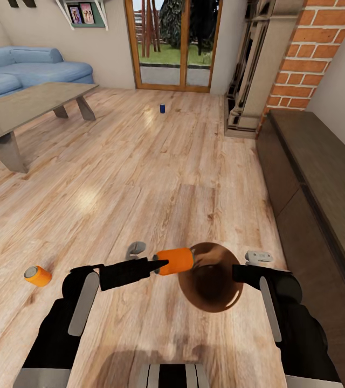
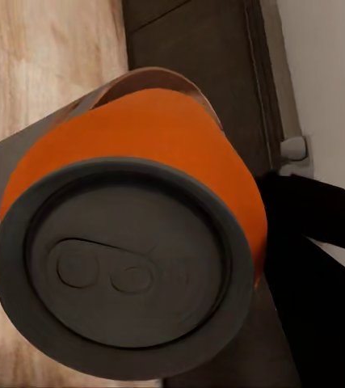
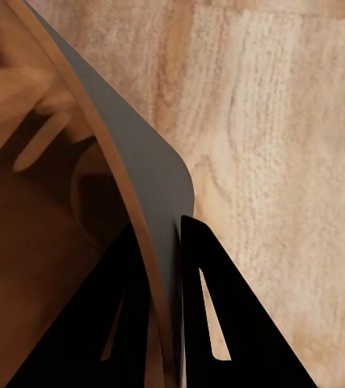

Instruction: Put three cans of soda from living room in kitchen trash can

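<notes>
The left gripper (image 1: 160, 265) is closed on an orange can (image 1: 176, 261), holding it by one end so that its long axis lies roughly level, the free end pointing toward the bin (image 1: 211, 277). The left wrist view looks straight at the can's grey end (image 2: 124, 267), with the bin's brown rim just behind it. The can's free end sits right at the near edge of the bin's mouth, touching or nearly so; I cannot tell which.

The right gripper (image 3: 166, 323) pinches the bin's wall between its two fingers, one inside and one outside, and holds the bin off the floor (image 1: 156, 178) with its mouth tilted up and toward the left arm.

So the can lies just beside the mouth rather than over it. In my judgement the left arm must carry it a little further toward the right arm, over the opening, before letting go.

A second orange can (image 1: 38, 275) stands upright on the floor, near the left arm. The blue can (image 1: 162, 108) stands upright well away, toward the glass doors (image 1: 173, 43), past the end of the coffee table (image 1: 29, 105).
</notes>
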Robot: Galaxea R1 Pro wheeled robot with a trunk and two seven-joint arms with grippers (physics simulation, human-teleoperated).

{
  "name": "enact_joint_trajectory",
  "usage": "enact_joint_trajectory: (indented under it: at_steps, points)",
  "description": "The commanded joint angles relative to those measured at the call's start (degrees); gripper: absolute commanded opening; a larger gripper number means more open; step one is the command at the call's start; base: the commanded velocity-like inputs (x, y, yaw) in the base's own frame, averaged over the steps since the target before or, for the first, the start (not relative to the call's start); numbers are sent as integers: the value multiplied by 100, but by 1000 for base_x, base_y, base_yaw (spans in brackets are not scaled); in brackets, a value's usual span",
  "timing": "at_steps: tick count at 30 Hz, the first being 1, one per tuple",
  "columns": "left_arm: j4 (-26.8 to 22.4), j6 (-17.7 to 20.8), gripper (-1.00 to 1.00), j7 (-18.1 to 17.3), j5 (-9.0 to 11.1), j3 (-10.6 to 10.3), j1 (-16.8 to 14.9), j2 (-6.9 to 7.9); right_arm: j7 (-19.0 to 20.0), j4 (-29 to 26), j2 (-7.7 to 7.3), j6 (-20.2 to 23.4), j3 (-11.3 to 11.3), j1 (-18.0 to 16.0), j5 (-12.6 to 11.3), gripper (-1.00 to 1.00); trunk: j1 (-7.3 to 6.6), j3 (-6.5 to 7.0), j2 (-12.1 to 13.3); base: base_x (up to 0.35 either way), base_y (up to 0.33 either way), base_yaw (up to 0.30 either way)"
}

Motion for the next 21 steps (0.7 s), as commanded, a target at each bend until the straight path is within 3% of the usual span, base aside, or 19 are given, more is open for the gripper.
enact_joint_trajectory:
  at_steps: [1,13,19,21]
  points:
    - [103,-12,-100,91,1,-2,-1,-85,25,-2,-2,2,0,-2,-119,-100,-1,1,0,0,0,0]
    - [1036,-60,-100,200,-43,-47,-132,-362,25,-2,3,2,0,-2,-119,-100,-1,1,0,0,0,0]
    - [1168,-76,-100,961,-21,-68,-139,-559,25,-2,6,2,17,-2,-119,-100,-1,1,0,0,0,0]
    - [1173,-78,-100,1209,-6,-71,-172,-559,25,-2,6,2,18,-2,-119,-100,-1,1,0,0,0,0]
